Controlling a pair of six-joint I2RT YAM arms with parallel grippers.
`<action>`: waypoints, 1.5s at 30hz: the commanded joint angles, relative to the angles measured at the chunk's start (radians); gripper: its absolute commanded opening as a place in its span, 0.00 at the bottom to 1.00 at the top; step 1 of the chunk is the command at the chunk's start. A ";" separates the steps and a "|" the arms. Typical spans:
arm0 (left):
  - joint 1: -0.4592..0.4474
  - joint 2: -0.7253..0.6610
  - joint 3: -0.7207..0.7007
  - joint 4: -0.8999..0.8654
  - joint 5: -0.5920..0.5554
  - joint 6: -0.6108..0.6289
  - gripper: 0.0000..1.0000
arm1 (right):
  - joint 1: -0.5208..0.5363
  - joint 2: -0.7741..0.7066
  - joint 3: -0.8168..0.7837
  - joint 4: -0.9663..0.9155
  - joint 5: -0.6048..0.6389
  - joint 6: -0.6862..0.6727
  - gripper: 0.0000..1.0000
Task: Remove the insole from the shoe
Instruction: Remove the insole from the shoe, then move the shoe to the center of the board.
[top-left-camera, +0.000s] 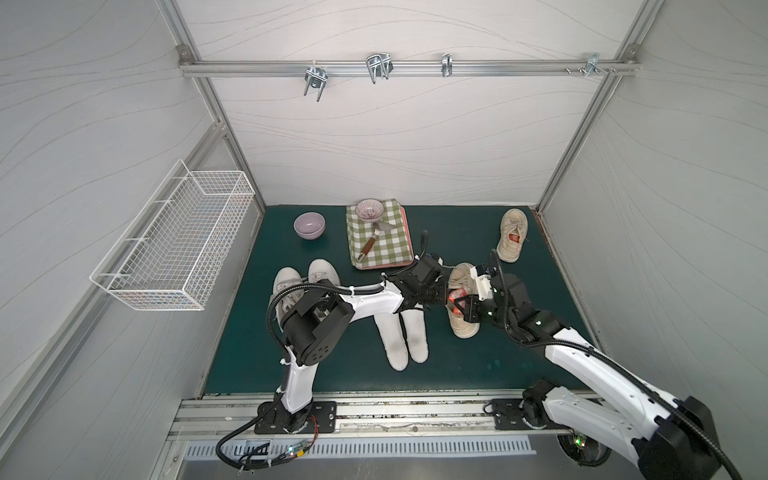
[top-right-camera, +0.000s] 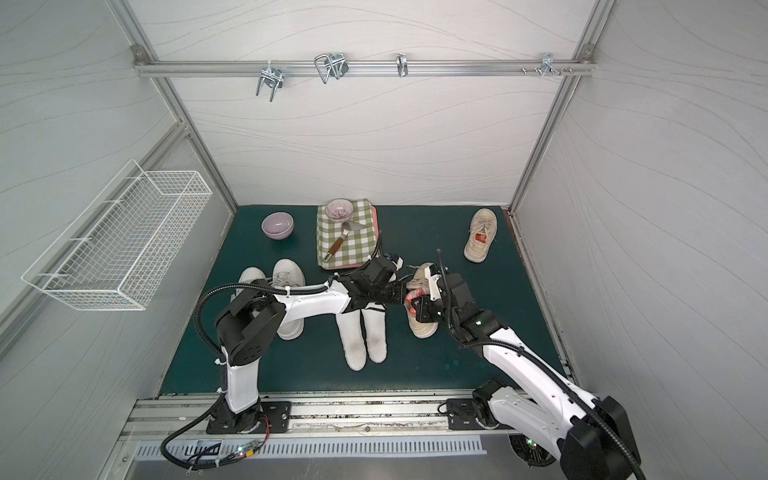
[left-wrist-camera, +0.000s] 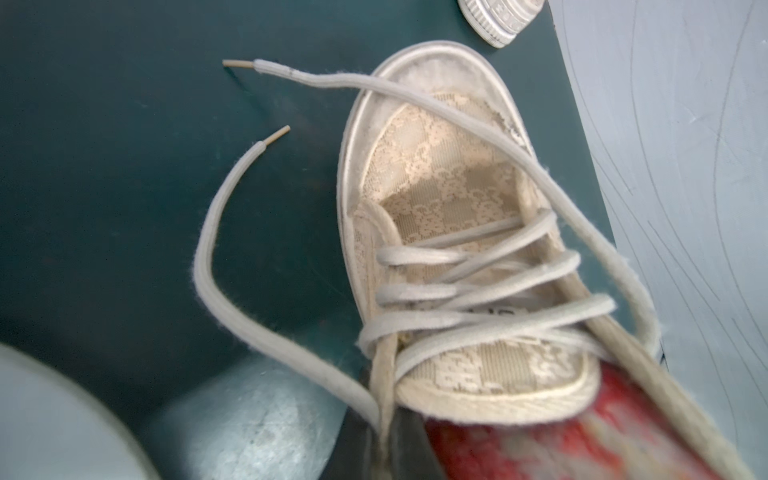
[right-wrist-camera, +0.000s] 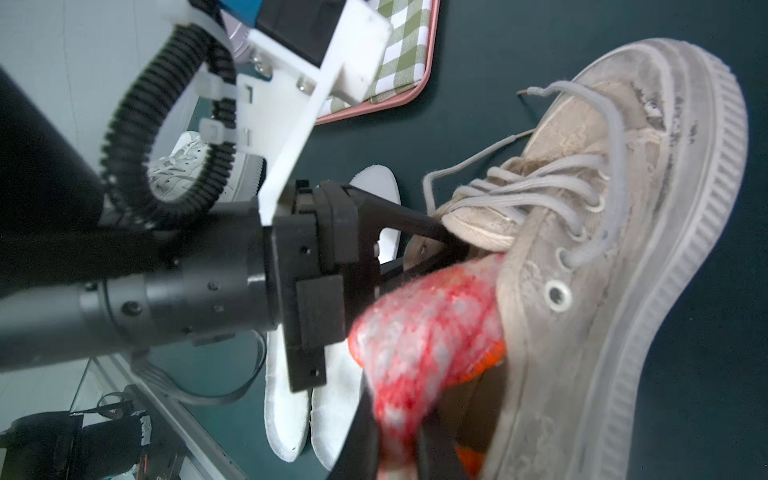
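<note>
A worn beige shoe (top-left-camera: 464, 328) is shown right of centre on a green mat (top-left-camera: 519, 353), toe pointed away from the robot. Both arms meet over its opening.

The left gripper (right-wrist-camera: 453, 245) is pinched together on the near side wall of the shoe, just beneath the tongue, so the shoe appears to be pinned in place. The right gripper (right-wrist-camera: 399, 440) is clamped on the free end of a red-and-white patterned insole (right-wrist-camera: 424, 324) with an orange underside. That end is raised out of the opening and bent upward. The front of the insole is hidden inside the shoe, under the tongue.

Untied laces (left-wrist-camera: 232, 299) are trailed over the toe and onto the mat. Two white insoles (top-left-camera: 405, 332) are laid side by side on the mat, just left of the shoe.

The insole is judged to be light, thin and floppy, with a knitted face that should not slip easily. Drag against the lining under the laced front is to be expected, so a deep bite across the free end is thought best. The shoe is also judged light, with soft canvas walls over a stiff rubber sole. It would likely be dragged along unless held, and its wall may fold under the pinch.
</note>
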 joint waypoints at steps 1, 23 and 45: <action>0.039 0.052 0.037 -0.021 -0.117 0.012 0.00 | 0.005 -0.104 -0.003 0.046 -0.071 -0.029 0.00; 0.053 0.174 0.300 -0.088 -0.067 0.062 0.00 | 0.003 -0.375 -0.044 -0.122 0.189 -0.017 0.00; 0.234 0.534 0.955 -0.196 0.065 0.142 0.00 | 0.033 -0.238 -0.153 -0.114 0.045 0.109 0.00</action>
